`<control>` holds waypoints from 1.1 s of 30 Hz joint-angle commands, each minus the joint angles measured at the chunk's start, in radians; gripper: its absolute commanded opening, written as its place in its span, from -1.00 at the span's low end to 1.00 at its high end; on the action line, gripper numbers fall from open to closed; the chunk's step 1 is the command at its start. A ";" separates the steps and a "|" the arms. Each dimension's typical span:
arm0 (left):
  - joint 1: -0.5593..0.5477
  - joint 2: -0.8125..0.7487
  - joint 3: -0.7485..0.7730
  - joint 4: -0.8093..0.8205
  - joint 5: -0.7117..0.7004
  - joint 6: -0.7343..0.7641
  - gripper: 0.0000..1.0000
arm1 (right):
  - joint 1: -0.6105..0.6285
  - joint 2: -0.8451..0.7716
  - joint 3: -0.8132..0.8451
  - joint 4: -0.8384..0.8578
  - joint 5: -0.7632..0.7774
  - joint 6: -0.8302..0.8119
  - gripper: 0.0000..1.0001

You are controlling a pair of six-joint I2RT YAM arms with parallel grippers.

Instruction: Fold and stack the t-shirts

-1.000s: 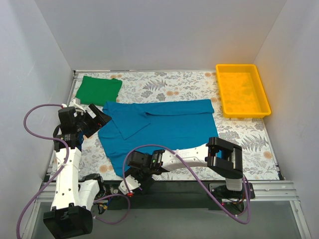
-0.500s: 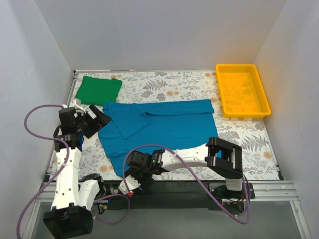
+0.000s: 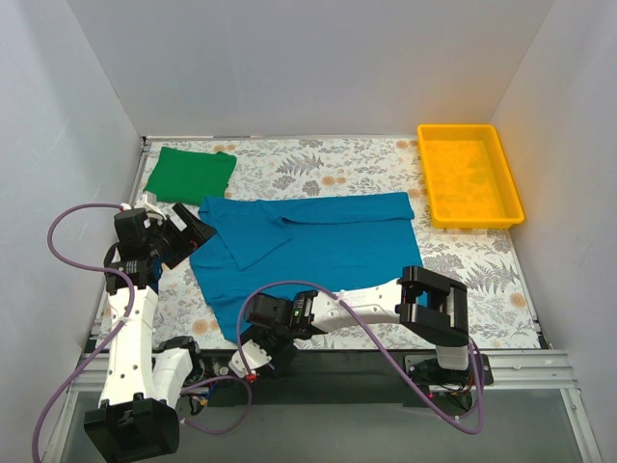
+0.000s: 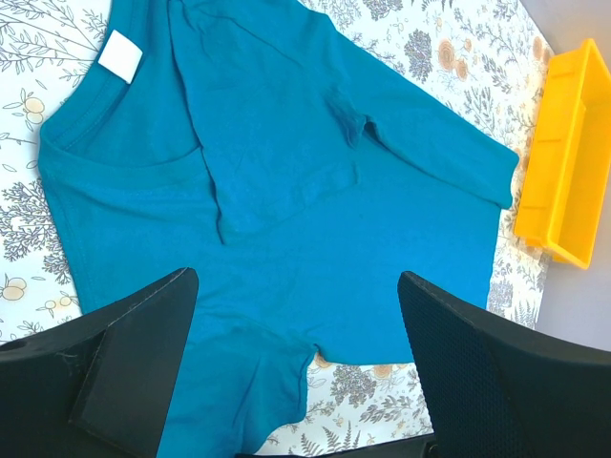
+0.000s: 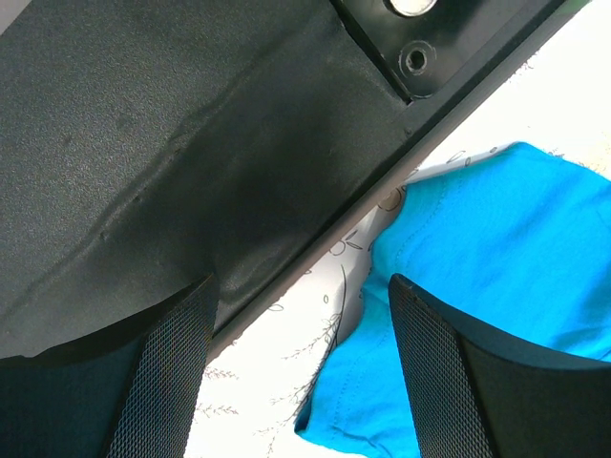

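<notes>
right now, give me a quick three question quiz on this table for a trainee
1. True or false: the green shirt lies folded at the far left corner of the table.
2. What does the yellow tray hold? A) a shirt B) nothing C) a cable
3. Fill in: by the blue shirt, the left end effector and the right end effector both stand ____.
Key: 1 true; 2 B; 3 open

Bare table (image 3: 477, 280) beside teal-blue shirt (image 3: 328, 246); yellow tray (image 3: 469, 179) far right
</notes>
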 commanded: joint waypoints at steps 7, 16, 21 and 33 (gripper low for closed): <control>-0.002 -0.022 -0.009 0.010 0.009 -0.001 0.70 | 0.015 0.026 0.037 -0.011 -0.005 0.009 0.56; -0.002 -0.021 -0.009 0.011 0.008 -0.001 0.70 | 0.015 0.034 0.040 -0.013 -0.008 0.010 0.56; -0.002 -0.019 -0.009 0.011 0.009 -0.001 0.70 | 0.017 0.037 0.042 -0.013 -0.011 0.013 0.56; -0.002 -0.018 -0.010 0.013 0.009 -0.001 0.70 | 0.021 0.046 0.047 -0.014 -0.013 0.017 0.56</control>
